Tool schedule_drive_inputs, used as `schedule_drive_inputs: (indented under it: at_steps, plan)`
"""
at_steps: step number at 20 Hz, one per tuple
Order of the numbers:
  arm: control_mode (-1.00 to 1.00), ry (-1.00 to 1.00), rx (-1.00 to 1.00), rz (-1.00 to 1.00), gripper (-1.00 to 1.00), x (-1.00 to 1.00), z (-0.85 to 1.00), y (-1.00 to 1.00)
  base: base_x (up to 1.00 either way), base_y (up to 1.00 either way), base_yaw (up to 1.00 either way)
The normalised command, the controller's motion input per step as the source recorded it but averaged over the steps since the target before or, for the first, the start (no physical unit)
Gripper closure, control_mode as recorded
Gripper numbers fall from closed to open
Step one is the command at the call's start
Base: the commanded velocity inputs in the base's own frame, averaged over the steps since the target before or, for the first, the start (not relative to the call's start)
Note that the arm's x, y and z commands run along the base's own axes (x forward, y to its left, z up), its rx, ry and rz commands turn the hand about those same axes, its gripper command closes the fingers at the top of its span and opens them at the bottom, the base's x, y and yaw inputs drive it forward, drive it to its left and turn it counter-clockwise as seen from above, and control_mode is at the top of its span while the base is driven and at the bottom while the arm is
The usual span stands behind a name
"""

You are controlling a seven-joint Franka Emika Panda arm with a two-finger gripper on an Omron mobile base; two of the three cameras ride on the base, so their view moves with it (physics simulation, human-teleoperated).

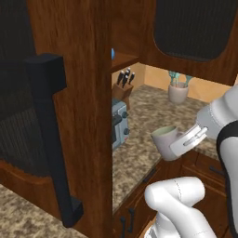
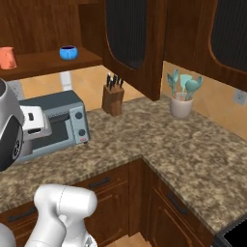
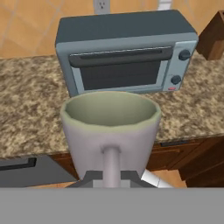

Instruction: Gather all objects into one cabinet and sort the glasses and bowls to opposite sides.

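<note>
My gripper (image 1: 180, 142) is shut on the pale greyish-white cup (image 1: 164, 140), gripping its handle and holding it upright in the air off the counter's front edge. In the hand view the cup (image 3: 110, 124) sits just above the gripper (image 3: 111, 154), its mouth open and empty. The cabinet (image 2: 46, 63) is open. On its shelf stand the coral-orange cup (image 2: 6, 57) at the left and the blue mug (image 2: 68, 52) further right. The cabinet door (image 1: 69, 116) with its black bar handle (image 1: 48, 135) swings out at my left. The bowls are out of view.
A grey toaster oven (image 3: 127, 54) stands on the speckled counter (image 2: 202, 154) under the cabinet, right ahead of the cup. A knife block (image 2: 112, 99) and a holder of teal utensils (image 2: 182, 103) stand further along. Another cabinet door (image 2: 129, 38) hangs open nearby.
</note>
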Motion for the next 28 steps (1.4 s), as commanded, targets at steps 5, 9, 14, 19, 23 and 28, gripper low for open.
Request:
schedule_drive_inputs:
  at_steps: [5,9,14,19,23,28]
  plan:
    - [1.0,0.0,0.0,0.0,1.0,0.0,0.0,0.0,0.92,0.08,0.0]
    - [1.0,0.0,0.0,0.0,1.0,0.0,0.0,0.0,0.51,0.13,0.0]
    - [-1.0,-0.04,0.0,0.0,1.0,0.04,0.0,0.02,0.24,0.09,0.0]
    - [-1.0,-0.19,0.0,0.0,1.0,0.1,0.09,0.08,0.0,0.0,0.0]
    - [-1.0,-0.22,-0.01,0.0,1.0,0.0,0.14,0.1,0.0,0.0,0.0]
    - [-1.0,-0.15,0.02,-0.02,1.0,0.12,0.35,0.02,0.0,0.0,0.0]
